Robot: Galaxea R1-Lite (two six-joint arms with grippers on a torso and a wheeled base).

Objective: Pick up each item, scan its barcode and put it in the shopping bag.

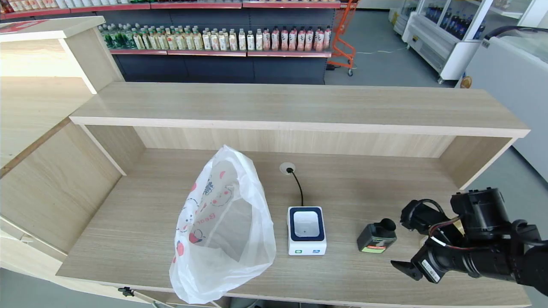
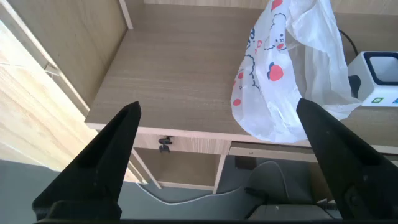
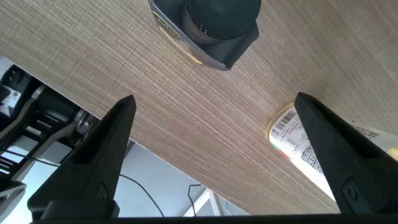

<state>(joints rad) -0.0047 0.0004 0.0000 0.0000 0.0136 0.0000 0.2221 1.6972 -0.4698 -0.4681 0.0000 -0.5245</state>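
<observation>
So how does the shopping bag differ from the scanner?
The shopping bag is soft plastic with red prints; the scanner is a rigid box with a dark frame. The shopping bag stands taller and wider than the scanner. A black cable runs from the scanner, none from the shopping bag. Both are mostly white and sit on the counter.

The tabletop [image 1: 364,188] is pale wood-grain laminate, smooth and matt. The shopping bag [image 1: 239,201] is thin, translucent white plastic film, crinkled, with a soft sheen. The barcode scanner [image 1: 306,231] has a glossy white plastic shell. The small dark bottle [image 1: 376,237] looks like matt black plastic, the white tube [image 3: 295,140] carries a glossy label, and the left tool [image 2: 217,106] and right tool [image 3: 214,98] are matt black plastic.
</observation>
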